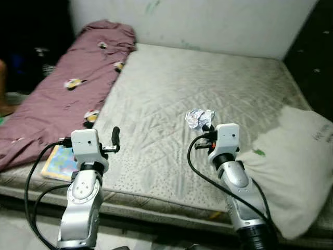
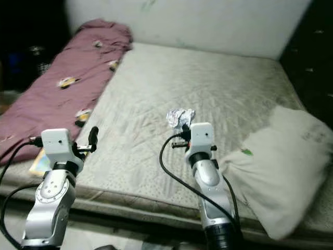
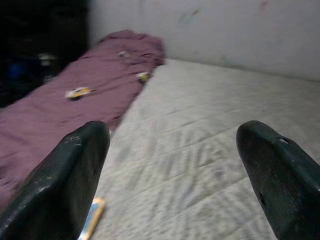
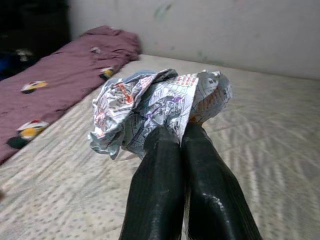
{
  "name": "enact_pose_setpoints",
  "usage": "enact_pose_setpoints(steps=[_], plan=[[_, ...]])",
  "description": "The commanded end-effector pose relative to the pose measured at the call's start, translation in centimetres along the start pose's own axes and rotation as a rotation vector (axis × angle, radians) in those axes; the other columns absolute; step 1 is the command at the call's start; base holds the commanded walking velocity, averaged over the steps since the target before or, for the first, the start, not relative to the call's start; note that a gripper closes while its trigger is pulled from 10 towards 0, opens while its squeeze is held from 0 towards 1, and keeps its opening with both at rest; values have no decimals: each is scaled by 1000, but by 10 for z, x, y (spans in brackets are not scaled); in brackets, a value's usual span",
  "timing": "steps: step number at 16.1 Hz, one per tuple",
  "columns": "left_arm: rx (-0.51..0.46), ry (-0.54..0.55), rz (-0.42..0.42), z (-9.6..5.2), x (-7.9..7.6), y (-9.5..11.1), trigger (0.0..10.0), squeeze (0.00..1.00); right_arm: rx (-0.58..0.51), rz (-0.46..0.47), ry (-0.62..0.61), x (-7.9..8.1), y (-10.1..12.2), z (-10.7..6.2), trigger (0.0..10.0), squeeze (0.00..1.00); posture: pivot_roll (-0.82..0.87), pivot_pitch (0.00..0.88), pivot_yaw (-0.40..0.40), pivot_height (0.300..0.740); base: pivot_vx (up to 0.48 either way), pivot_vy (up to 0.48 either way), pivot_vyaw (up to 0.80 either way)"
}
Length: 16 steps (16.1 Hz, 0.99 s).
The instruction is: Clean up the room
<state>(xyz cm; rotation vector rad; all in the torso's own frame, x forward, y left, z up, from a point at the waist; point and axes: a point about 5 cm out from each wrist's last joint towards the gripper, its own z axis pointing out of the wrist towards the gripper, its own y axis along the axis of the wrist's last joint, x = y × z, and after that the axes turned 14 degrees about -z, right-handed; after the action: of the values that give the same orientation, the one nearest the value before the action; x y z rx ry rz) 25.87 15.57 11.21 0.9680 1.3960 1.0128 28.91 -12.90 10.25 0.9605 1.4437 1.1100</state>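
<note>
Pinching crumpled paper (image 4: pixel 159 107) above mattress (image 1: pixel 171 88): right gripper (image 4: pixel 182 135). Left gripper (image 3: pixel 175 165) spread wide, holding nothing.

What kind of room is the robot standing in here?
Most likely a bedroom. A bare quilted mattress takes up most of the view, with a mauve blanket along its left side and a pale pillow on the right. The right tool grips crumpled paper.

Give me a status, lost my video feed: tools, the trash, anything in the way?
Right tool shut on crumpled paper, held above the mattress. Left tool open, empty, over the mattress near the purple blanket. Nothing blocking.
</note>
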Motion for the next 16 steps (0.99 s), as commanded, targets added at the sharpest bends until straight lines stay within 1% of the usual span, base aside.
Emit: enact_pose_setpoints(steps=[1,2,7,11,13,14,16], plan=[[-2,-28,-18,0,-9,1,10000,0,-7,-2,-15,-7,0,-1,10000,0,-3,7,-9,740,0,0,0],[5,-32,-52,0,-9,0,10000,0,-12,-1,-7,-7,1,0,10000,0,-3,9,-9,740,0,454,0],[7,-21,-63,-1,-6,0,10000,0,-11,-5,1,-8,0,1,10000,0,3,17,-14,740,0,480,0],[8,-37,-69,0,-8,0,10000,0,-1,0,7,-7,-1,2,10000,0,2,18,-19,740,0,480,-638],[0,-42,-59,1,-8,2,10000,0,-4,-1,11,-7,0,3,10000,0,3,31,-21,740,0,480,0],[-5,-40,-48,1,-8,3,10000,0,-3,0,13,-7,0,3,10000,0,4,36,-20,740,0,337,0],[-11,-34,-44,2,-7,4,10000,0,-3,0,13,-6,0,4,10000,0,4,35,-19,740,0,0,0]])
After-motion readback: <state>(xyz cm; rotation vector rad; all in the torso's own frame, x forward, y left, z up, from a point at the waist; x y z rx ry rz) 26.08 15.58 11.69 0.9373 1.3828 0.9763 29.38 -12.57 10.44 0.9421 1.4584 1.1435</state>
